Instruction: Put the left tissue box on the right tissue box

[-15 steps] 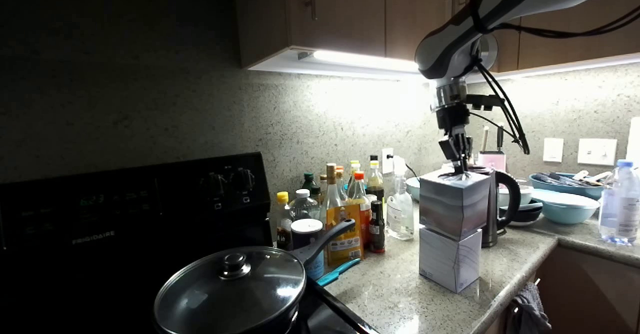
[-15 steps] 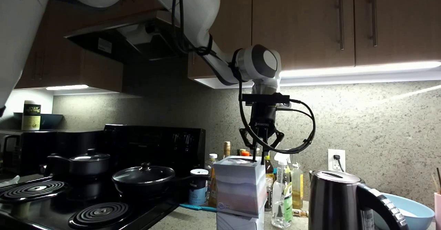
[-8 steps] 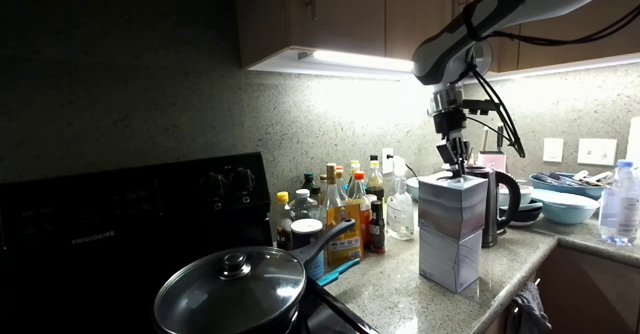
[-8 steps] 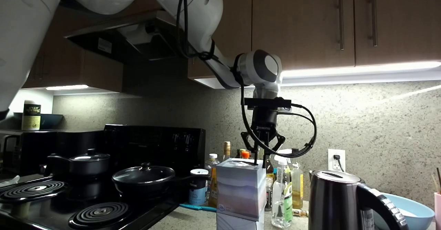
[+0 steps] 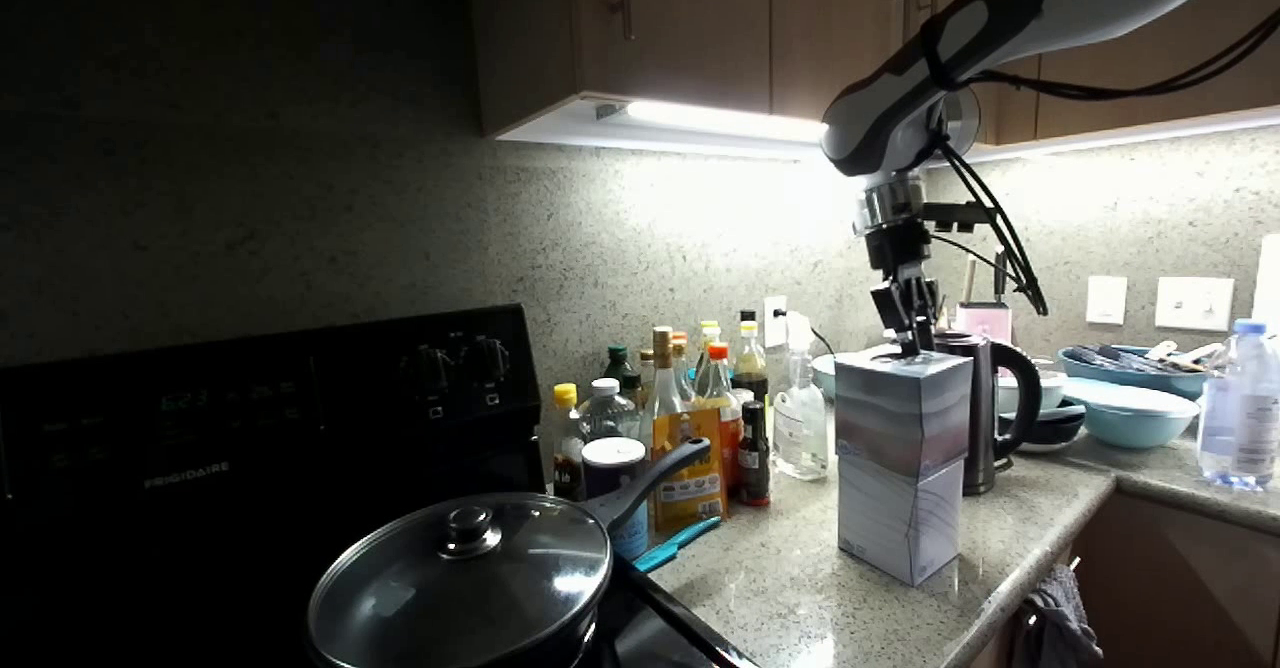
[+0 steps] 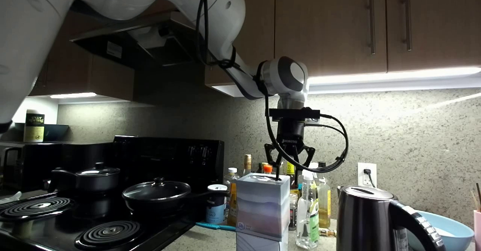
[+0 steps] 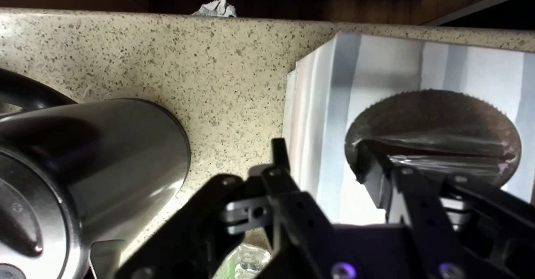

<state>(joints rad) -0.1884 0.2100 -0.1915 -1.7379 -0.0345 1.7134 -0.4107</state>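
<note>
The upper tissue box [image 5: 890,418], grey with wavy bands, sits level on top of the whitish lower tissue box [image 5: 885,523]. Both boxes, upper [image 6: 259,206] and lower [image 6: 257,242], show stacked in both exterior views; the lower one is cut off by the frame in one of them. My gripper [image 6: 287,176] is open at the upper box's top edge beside the kettle. In the wrist view my gripper [image 7: 322,151] has one finger in the box's oval opening [image 7: 430,116] and the other outside its side wall, with a gap on both sides of the wall.
A dark kettle [image 7: 104,178] stands close beside the boxes. A clear spray bottle [image 6: 308,209] and several bottles [image 5: 690,398] stand behind. A lidded pan [image 5: 460,578] is on the stove. The counter's front edge [image 7: 267,19] runs close to the boxes.
The upper box has settled from a slight tilt to level on the lower box, and the arm has moved down a little. My gripper's fingers have spread apart.
</note>
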